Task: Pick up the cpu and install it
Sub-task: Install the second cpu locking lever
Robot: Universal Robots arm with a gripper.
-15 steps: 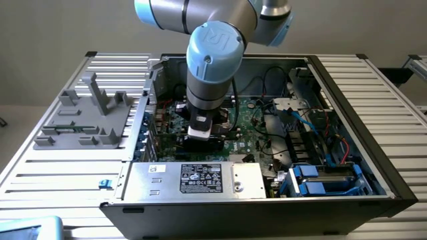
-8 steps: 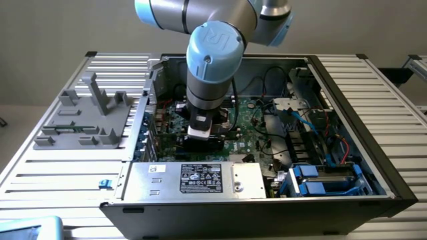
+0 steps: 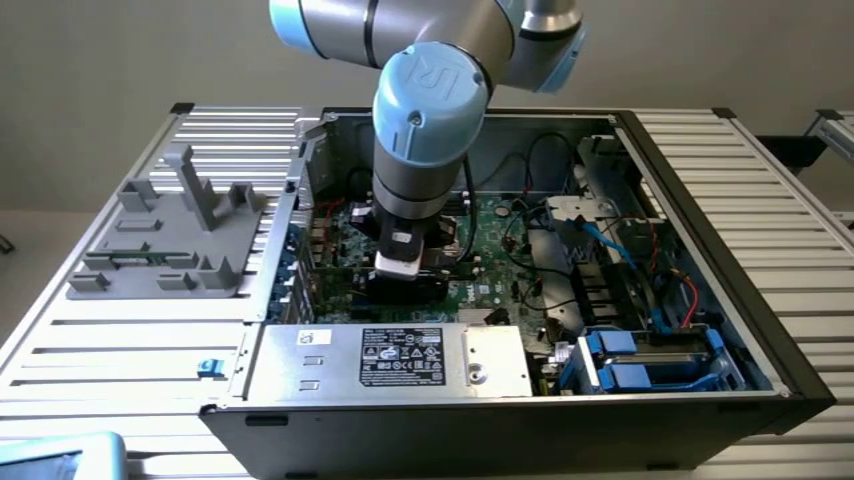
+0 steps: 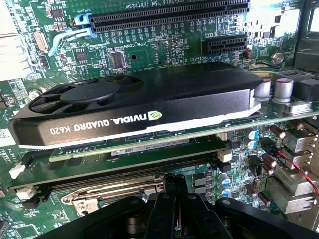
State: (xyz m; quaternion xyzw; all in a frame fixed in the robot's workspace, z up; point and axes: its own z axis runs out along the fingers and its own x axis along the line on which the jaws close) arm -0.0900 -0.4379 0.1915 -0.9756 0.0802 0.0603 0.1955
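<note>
CPU chips of this kind are, by judgement, light, stiff, thin and fragile, with a smooth metal top that would slip under a pinch; the sensible hold is across two opposite edges, kept level and gentle. Where the cpu itself sits cannot be told from these views; it may be hidden under the tool.

Nearest the wrist camera, the gripper point(image 4: 172, 211) has its black fingers drawn together, low over the motherboard point(image 4: 149, 45); whether they pinch anything cannot be seen. Just beyond the fingertips lies a metal socket latch point(image 4: 117, 191), with a long black slot beside it. Past that, a graphics card point(image 4: 144, 107) with a black shroud and fan stands plugged into the board, and further still run the empty expansion slots point(image 4: 169, 17).

From the exterior view, the arm reaches down into the open computer case point(image 3: 694, 250), the gripper point(image 3: 400, 275) near the board's middle. A grey fixture point(image 3: 174, 235) with upright posts sits outside the case, on the exterior view's left.
</note>
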